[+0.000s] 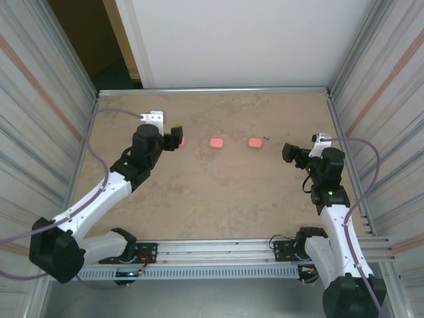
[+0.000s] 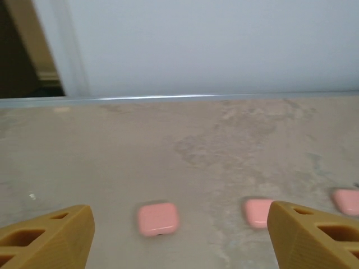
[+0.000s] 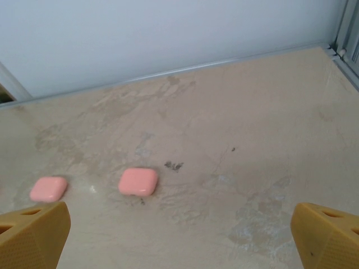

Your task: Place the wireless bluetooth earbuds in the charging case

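**Q:** Item one, the earbuds. Where do you have them?

**A:** You cannot tell. The cases lie flat with their lids closed, so anything inside them is hidden from you.

**Q:** Item two, the cases?

**A:** You have three, pink, in one row across the far half of the table (image 1: 218, 199). They are the left case (image 2: 158, 218), the middle case (image 2: 258, 212) and the right case (image 3: 138, 181). They sit well apart from each other. That spacing probably gives you room to reach one without knocking its neighbour.

**Q:** Item three, your left pincer (image 2: 179, 224)?

**A:** Its fingers (image 2: 47, 238) stand apart and clamp nothing. It sits high over the table, with the left case between the fingers and just ahead of them. By that line-up, you are placed to straddle this case rather than the others.

**Q:** Item four, your right pincer (image 3: 179, 212)?

**A:** Its fingers are spread wide and it is empty. It is near the right case, off to that case's right and not touching it. Most likely you hold it back there so the left arm can work its end of the row unobstructed.
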`<state>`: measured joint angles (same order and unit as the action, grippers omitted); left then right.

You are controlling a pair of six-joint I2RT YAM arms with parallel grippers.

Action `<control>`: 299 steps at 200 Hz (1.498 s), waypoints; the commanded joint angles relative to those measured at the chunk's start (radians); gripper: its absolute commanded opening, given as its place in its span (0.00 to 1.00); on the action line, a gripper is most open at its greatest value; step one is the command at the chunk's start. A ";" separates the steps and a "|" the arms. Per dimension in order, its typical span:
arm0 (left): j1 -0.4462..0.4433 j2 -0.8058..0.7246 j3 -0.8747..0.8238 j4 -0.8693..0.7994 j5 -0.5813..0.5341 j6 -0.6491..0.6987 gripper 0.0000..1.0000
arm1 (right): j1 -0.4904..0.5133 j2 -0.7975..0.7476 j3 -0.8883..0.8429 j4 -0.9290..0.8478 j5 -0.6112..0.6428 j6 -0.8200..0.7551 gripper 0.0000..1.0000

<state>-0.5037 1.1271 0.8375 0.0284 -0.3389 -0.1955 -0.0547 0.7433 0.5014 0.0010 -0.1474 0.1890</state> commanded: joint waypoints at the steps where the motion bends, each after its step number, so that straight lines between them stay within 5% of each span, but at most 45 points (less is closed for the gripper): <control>1: 0.037 -0.074 -0.073 0.052 -0.085 0.054 0.82 | -0.007 0.026 -0.059 0.194 0.023 -0.064 0.99; 93: 0.164 -0.227 -0.274 0.120 -0.154 0.141 0.87 | -0.007 0.240 -0.244 0.647 0.085 -0.098 0.99; 136: 0.178 -0.227 -0.356 0.269 -0.185 0.203 0.95 | -0.009 0.468 -0.271 0.882 0.076 -0.105 0.99; 206: 0.243 -0.201 -0.415 0.289 -0.163 0.189 0.99 | -0.017 0.483 -0.233 0.800 0.014 -0.122 0.99; 299: 0.302 -0.122 -0.514 0.463 -0.073 0.208 0.99 | -0.016 0.745 -0.292 1.118 0.021 -0.117 0.99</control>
<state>-0.2104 0.9791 0.3397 0.3828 -0.4385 -0.0097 -0.0662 1.4162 0.2234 0.9730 -0.1261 0.0921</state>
